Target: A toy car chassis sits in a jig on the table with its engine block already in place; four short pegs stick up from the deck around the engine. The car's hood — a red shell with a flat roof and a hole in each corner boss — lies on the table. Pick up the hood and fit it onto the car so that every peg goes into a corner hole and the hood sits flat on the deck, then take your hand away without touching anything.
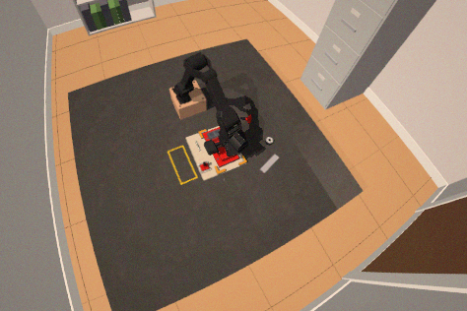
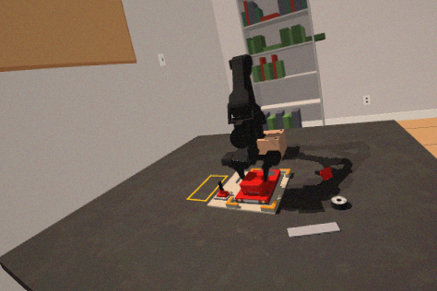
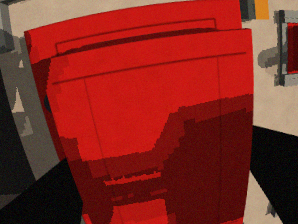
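Note:
The red hood (image 2: 253,183) (image 3: 145,105) is over the deck of the red chassis (image 2: 251,200) (image 3: 100,26), roof up. My gripper (image 2: 254,179) is shut on the hood, with one black finger at each side; both fingers also show at the lower edges of the wrist view. The chassis sits in the cream jig (image 1: 209,173) (image 2: 216,204) between orange corner brackets. In the wrist view the hood's front edge runs nearly parallel to the chassis edge, with a dark line between them. The pegs, corner holes and engine block are hidden, so I cannot tell whether the hood sits flat.
A small red piece with a black stem (image 1: 205,166) (image 2: 223,193) stands on the jig board. A yellow outline (image 1: 190,161) (image 2: 199,187) lies beside it. A wooden box (image 1: 192,109) stands behind. A red block (image 2: 326,173), a wheel (image 2: 333,201) and a pale bar (image 1: 269,163) (image 2: 313,229) lie opposite.

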